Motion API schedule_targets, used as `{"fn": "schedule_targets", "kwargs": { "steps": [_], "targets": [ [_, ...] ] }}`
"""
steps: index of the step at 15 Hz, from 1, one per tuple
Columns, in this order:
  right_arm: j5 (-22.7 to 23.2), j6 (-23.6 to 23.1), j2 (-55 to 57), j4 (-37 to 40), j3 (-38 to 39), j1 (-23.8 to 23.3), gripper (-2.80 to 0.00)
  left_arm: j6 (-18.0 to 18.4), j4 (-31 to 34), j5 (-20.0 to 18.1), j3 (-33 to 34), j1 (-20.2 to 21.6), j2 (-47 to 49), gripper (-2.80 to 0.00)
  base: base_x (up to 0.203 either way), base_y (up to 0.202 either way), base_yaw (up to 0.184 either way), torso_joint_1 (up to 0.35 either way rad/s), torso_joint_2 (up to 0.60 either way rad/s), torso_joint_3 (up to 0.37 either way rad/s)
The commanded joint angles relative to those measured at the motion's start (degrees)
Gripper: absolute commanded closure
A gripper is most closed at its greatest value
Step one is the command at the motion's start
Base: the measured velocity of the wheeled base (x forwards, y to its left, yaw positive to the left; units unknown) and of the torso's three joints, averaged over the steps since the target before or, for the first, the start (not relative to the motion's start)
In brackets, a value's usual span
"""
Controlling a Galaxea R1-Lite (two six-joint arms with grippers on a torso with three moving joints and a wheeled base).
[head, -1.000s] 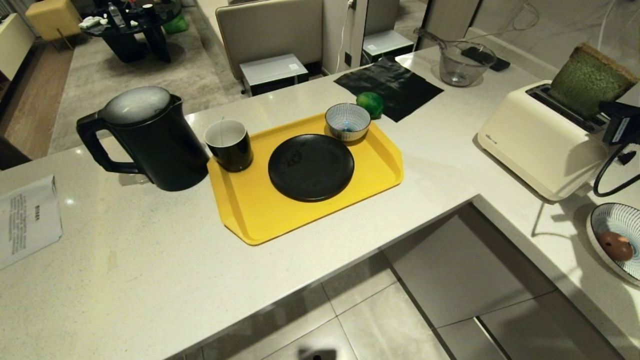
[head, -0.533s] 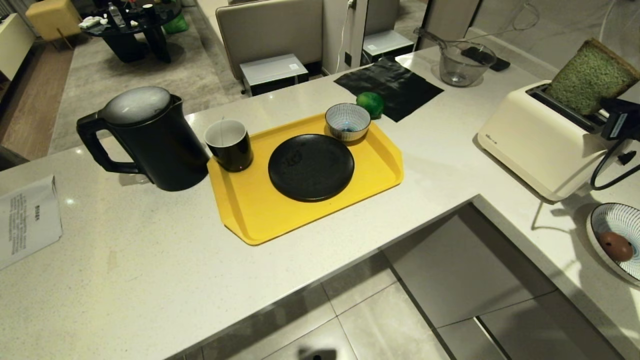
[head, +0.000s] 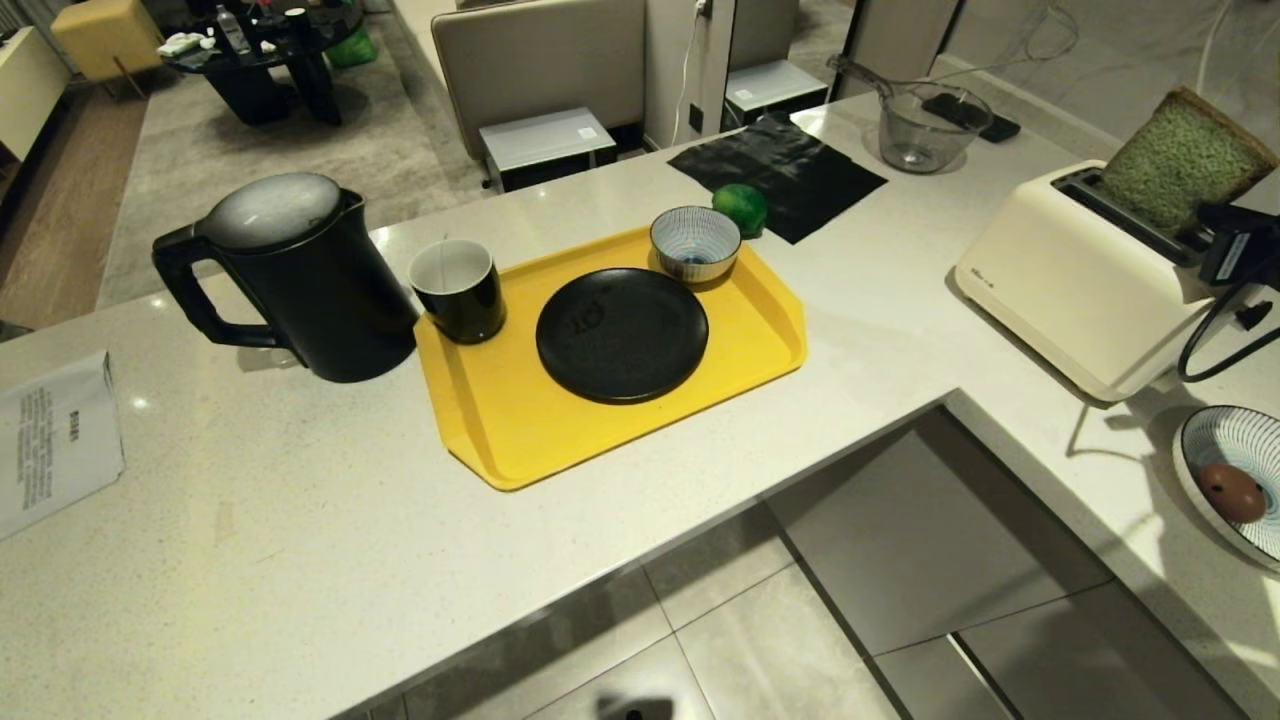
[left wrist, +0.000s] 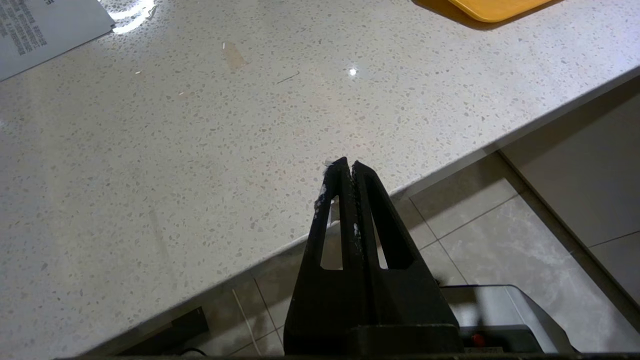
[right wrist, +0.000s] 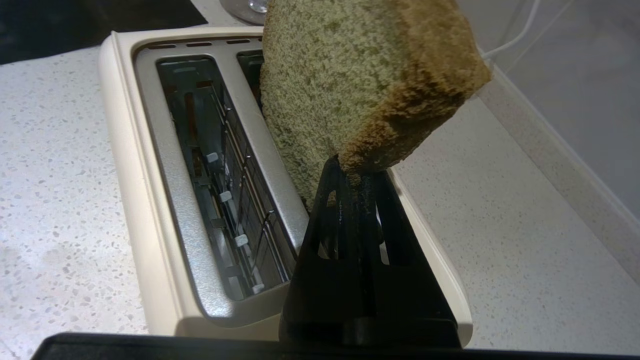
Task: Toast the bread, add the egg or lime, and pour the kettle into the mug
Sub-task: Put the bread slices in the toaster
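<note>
1. Bread (head: 1180, 160) stands tilted at the upper right of the head frame, its lower part in the far slot of the cream toaster (head: 1075, 285); most of the slice is above the toaster top.
2. Right gripper (right wrist: 356, 175) is clenched on the brown crust corner of the bread (in the wrist picture the two fingers are pressed nearly together on it); the near slot is empty.
3. Left gripper (left wrist: 347, 167) is closed with nothing between its fingers, and hangs over the edge of the speckled counter (left wrist: 200, 150).
4. Kettle (head: 285, 275) stands on the counter at the left of the frame, just beside the yellow tray (head: 500, 430).
5. Mug (head: 458, 290) stands on the left corner of the tray, next to the black plate (head: 622, 335); a small striped bowl (head: 695, 243) is at the tray's far edge.
6. Lime (head: 741, 208) lies just behind that bowl, at the edge of a black cloth (head: 790, 170).
7. Egg (head: 1232, 492) lies in a striped dish (head: 1215, 440) at the lower right edge.
</note>
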Motion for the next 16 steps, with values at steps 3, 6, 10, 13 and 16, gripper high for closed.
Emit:
{"fn": "schedule_targets", "kwargs": {
  "steps": [3, 6, 10, 13, 16],
  "targets": [
    [0.0, -0.3, 1.0, -0.3, -0.5, -0.1, 0.00, 0.0, 0.0, 0.0, 0.0, 0.0, 0.0, 0.00, 0.000, 0.000, 0.000, 0.000, 0.00, 0.000],
    [0.2, -0.4, 1.0, -0.4, -0.5, -0.2, 0.00, 0.0, 0.0, 0.0, 0.0, 0.0, 0.0, 0.00, 0.000, 0.000, 0.000, 0.000, 0.00, 0.000],
    [0.5, -1.1, 1.0, -0.3, -0.5, -0.4, 0.00, 0.0, 0.0, 0.0, 0.0, 0.0, 0.0, 0.00, 0.000, 0.000, 0.000, 0.000, 0.00, 0.000],
    [0.4, -1.1, 0.7, -0.4, -0.4, -0.4, -2.80, 0.0, 0.0, 0.0, 0.0, 0.0, 0.0, 0.00, 0.000, 0.000, 0.000, 0.000, 0.00, 0.000],
    [0.7, -0.7, 0.6, -0.4, -0.6, -1.2, -2.80, 0.0, 0.0, 0.0, 0.0, 0.0, 0.0, 0.00, 0.000, 0.000, 0.000, 0.000, 0.00, 0.000]
  ]
}}
